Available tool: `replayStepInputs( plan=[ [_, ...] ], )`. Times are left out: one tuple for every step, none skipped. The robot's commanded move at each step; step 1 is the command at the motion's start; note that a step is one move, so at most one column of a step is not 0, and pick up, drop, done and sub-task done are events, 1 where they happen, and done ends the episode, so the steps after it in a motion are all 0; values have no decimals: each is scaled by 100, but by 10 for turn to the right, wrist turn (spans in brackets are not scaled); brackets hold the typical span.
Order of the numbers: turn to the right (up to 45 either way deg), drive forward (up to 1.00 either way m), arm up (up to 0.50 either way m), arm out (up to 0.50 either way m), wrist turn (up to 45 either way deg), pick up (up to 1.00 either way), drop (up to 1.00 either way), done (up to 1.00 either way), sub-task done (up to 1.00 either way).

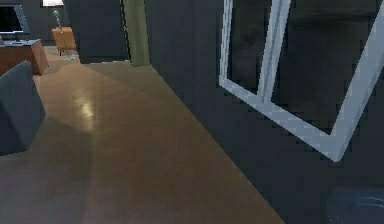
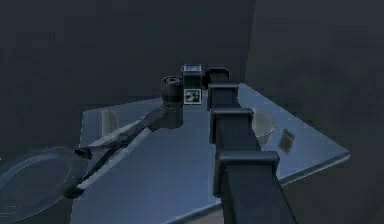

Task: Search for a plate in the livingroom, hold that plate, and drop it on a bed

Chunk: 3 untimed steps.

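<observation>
Tool (image 2: 75, 176) and arm (image 2: 240, 150) reach across the grey-blue bench (image 2: 170, 182), the thin fingers (image 2: 115, 140) ending at the rim of a pale round plate (image 2: 32, 178) held in the air past the bench's edge on the arm side view's left. I judge the grasping step to be done: the next move calls for a sure hold while driving off to find a bed.
</observation>
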Motion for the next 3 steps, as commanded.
replayStepInputs(
  plan=[
    [0,0,0,0,-240,0,0,0,0],
    [0,0,0,-24,0,0,0,0,0],
    [-390,0,0,0,0,0,0,0,0]
  ],
)
